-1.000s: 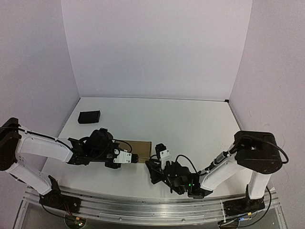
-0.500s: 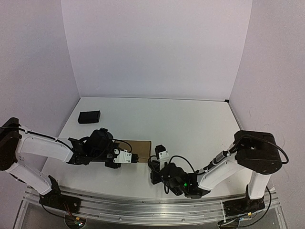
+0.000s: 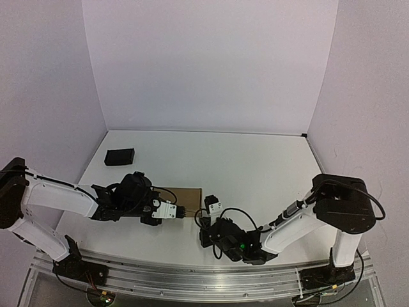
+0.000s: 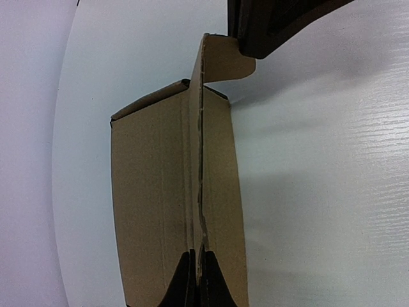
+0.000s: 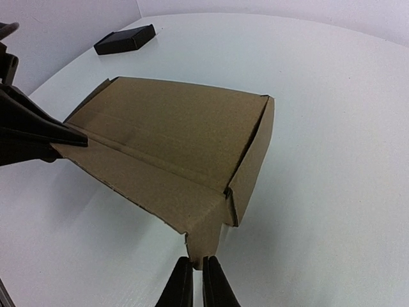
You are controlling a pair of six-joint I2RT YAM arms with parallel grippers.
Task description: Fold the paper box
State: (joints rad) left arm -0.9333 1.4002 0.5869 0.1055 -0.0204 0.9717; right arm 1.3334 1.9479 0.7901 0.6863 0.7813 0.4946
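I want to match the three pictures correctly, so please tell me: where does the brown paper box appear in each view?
Top external: the paper box lies just below the picture's centre.
Left wrist: the paper box fills the centre-left, from the bottom edge upward.
Right wrist: the paper box spans the left and centre.
Shared landmark: the left gripper pinching the box's raised fold, at bottom and at left in the wrist views.
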